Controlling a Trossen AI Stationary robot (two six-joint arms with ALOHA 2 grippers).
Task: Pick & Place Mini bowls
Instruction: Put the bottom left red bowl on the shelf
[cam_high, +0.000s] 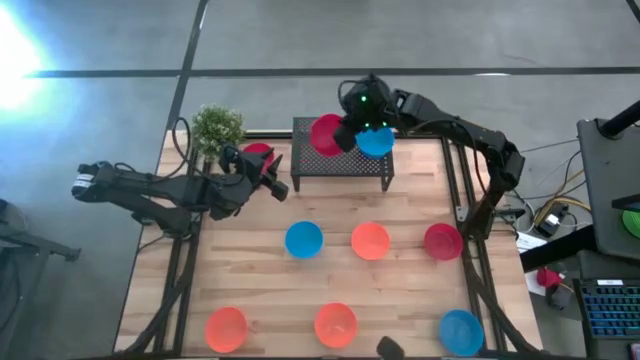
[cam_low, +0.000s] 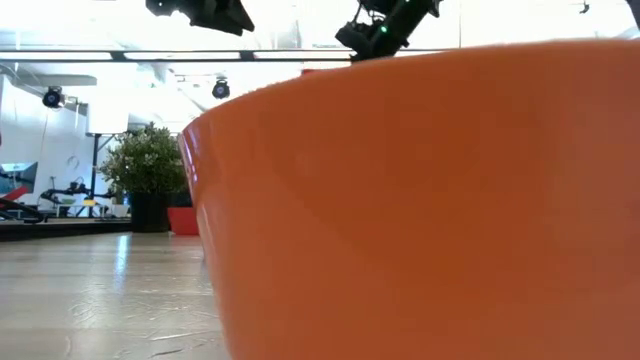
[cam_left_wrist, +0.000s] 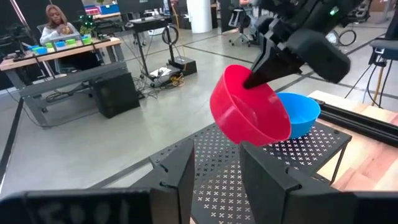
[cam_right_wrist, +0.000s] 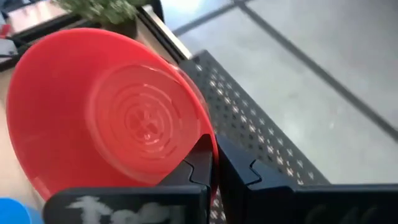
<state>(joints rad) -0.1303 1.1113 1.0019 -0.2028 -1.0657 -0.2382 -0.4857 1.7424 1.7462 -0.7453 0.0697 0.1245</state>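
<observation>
- The black wire-mesh rack (cam_high: 342, 150) stands at the middle of the worktop's (cam_high: 300, 285) far edge, with a blue bowl (cam_high: 377, 141) resting on its right end.
- The right gripper (cam_right_wrist: 214, 163) is over the rack, its two fingers pinched on the rim of a crimson bowl (cam_high: 326, 134), which hangs tilted on its side above the rack's left part, just beside the blue one.
- The right arm reaches in from the worktop's right edge, elbow bent, wrist over the far edge.
- The left gripper (cam_high: 275, 174) hovers just left of the rack near the far-left corner, fingers (cam_left_wrist: 177, 180) a little apart and holding nothing; another crimson bowl (cam_high: 258, 153) lies close by, next to the potted plant (cam_high: 217, 126).
- Across the middle sits a row, well apart: blue (cam_high: 303, 239), orange (cam_high: 370, 240), crimson (cam_high: 442, 241).
- Along the near edge: orange (cam_high: 226, 328), orange (cam_high: 335, 324), blue (cam_high: 460, 331).
- Bare wood lies open between rack and middle row.
</observation>
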